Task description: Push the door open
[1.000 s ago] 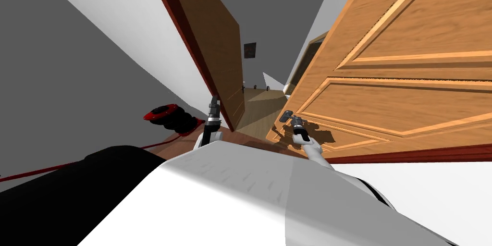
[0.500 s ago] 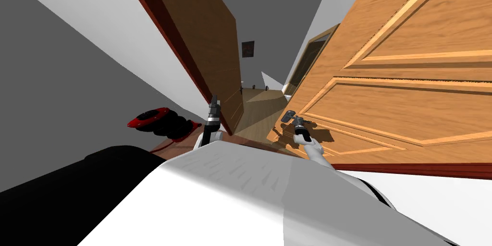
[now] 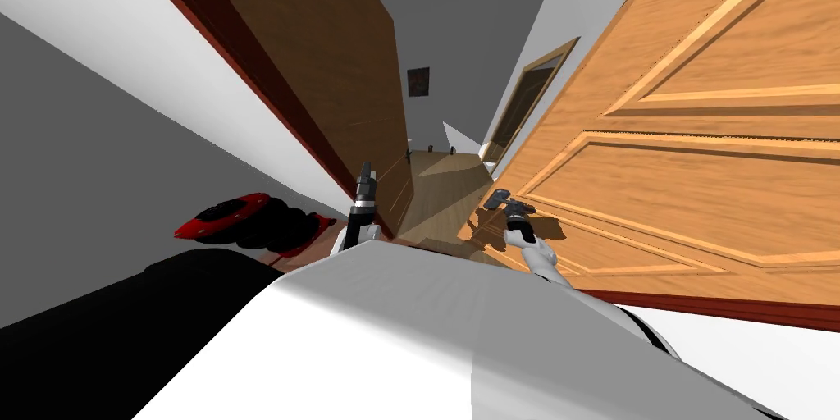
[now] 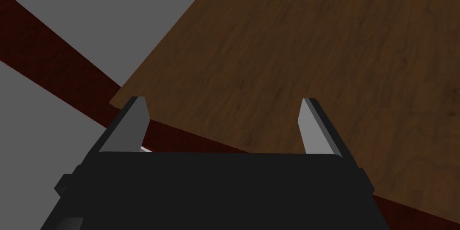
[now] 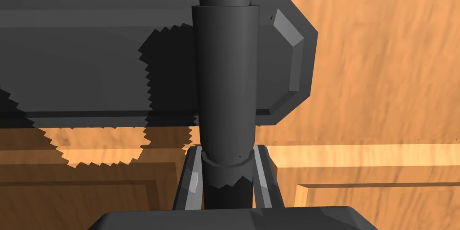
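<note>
A light orange panelled door (image 3: 689, 161) stands swung open on my right. Its dark grey lever handle (image 5: 227, 83) sits on a dark backplate (image 5: 90, 56), and my right gripper (image 5: 227, 180) is shut on the handle, fingers pressing both sides. In the head view the right gripper (image 3: 502, 202) is at the door's far edge. A second, dark brown door (image 3: 328, 70) stands open on my left. My left gripper (image 3: 366, 173) is raised beside it, open and empty, with its brown face (image 4: 314, 61) just ahead of the left gripper (image 4: 224, 124).
Between the two doors a wood-floored passage (image 3: 435, 185) leads on to a grey wall with a small dark picture (image 3: 418, 81). Another framed doorway (image 3: 525, 99) lies further along on the right. A red and black object (image 3: 238, 222) sits on the floor at my left.
I have moved forward and turned: both doors loom larger and the red object has slid left. The right gripper stays shut on the handle and the orange door has swung further open.
</note>
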